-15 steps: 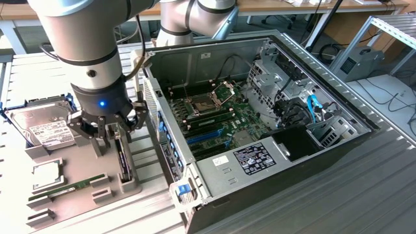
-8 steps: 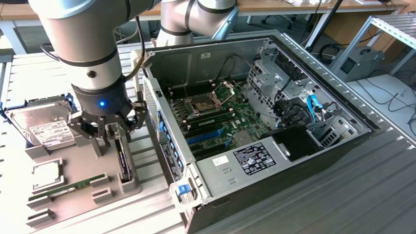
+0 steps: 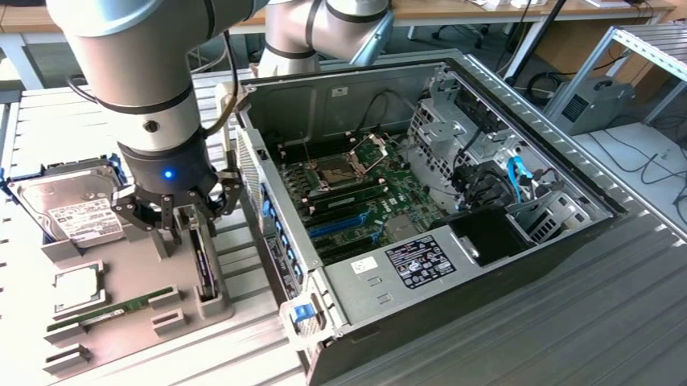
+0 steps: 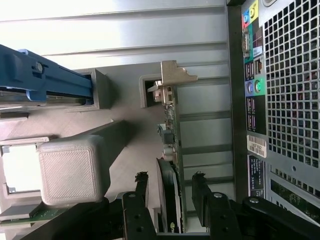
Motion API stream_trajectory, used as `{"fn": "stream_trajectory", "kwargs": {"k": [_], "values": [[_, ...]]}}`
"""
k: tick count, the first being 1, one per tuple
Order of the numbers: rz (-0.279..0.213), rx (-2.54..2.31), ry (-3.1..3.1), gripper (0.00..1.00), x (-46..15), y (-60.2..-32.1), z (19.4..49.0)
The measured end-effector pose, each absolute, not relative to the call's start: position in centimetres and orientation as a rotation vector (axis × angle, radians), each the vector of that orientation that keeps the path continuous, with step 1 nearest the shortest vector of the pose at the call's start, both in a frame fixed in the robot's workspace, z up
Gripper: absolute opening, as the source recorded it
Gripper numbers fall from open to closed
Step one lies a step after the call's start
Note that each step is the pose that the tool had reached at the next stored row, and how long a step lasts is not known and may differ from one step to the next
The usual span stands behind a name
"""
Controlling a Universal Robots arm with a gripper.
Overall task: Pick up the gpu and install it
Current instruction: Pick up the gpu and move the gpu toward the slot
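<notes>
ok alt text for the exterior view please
A robot arm's open gripper straddles a thin black expansion card standing on edge in a grey holder tray. An open grey metal computer case lies at the exterior view's right.

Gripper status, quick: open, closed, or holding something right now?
Gripper: open, straddling the gpu, which stands on edge in the grey holder; not yet clamped on it.

Bright, even light in the exterior view, with pale sheen on the bench point(image 3: 601, 322) at 9 o'clock and shade inside the case point(image 3: 322, 100). In the wrist view glare whitens the bench slats; the end effector point(image 4: 170, 187) shows dark.
</notes>
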State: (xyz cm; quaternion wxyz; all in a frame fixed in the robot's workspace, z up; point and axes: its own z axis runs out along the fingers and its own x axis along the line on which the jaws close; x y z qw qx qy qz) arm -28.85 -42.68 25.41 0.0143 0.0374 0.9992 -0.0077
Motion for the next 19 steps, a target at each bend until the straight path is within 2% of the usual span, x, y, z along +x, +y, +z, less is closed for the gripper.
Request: {"fn": "stream_trajectory", "kwargs": {"k": [19], "values": [[-0.023, 0.117, 3.111, 0.48, -29.06, -42.35, 24.57]]}}
